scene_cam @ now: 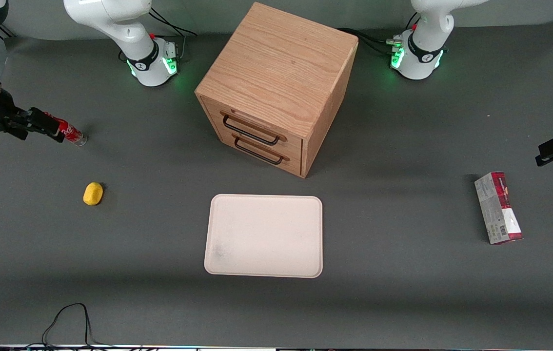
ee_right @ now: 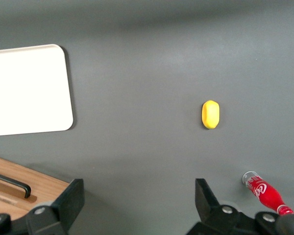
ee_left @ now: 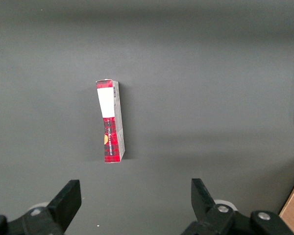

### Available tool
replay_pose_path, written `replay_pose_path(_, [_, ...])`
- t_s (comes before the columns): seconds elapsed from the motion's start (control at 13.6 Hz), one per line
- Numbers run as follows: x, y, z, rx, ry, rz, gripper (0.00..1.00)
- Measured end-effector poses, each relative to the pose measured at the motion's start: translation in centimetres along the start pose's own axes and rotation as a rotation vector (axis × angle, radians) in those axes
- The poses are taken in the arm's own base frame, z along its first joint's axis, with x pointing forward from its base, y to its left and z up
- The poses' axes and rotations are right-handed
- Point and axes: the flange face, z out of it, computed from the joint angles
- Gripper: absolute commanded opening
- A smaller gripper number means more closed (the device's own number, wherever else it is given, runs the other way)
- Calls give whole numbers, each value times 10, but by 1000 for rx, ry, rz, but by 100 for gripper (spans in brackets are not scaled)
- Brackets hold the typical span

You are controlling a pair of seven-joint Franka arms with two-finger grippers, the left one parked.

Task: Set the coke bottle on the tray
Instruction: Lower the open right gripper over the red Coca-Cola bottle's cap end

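Gripper (ee_right: 139,200) is spread wide with nothing in it, hanging low over the table (scene_cam: 159,302) right by the bottle (scene_cam: 70,133). My guess is it's lining up a grab. The bottle lies on its side at the working arm's end, well apart from the tray (scene_cam: 264,236). It's slim glossy plastic with a red label and clear base. The tray is flat, matte cream, low-rimmed and bare.

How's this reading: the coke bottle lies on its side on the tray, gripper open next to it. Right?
Not quite. The coke bottle lies on its side on the bare table, well apart from the tray, toward the working arm's end; the front view shows it. The gripper is open next to it.
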Motion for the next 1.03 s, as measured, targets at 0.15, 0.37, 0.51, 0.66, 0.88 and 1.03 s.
replay_pose_path(0.15, [8, -2, 5, -6, -16, 2, 100])
replay_pose_path(0.37, [8, 2, 7, -11, -42, 7, 100])
replay_pose_path(0.51, [3, 19, 13, -43, -94, 11, 100])
replay_pose_path(0.66, [-2, 55, 28, -92, -136, -17, 100])
replay_pose_path(0.88, [-27, 134, 66, -115, -165, -49, 100])
replay_pose_path(1.03, [-61, 183, 97, -122, -161, -59, 100])
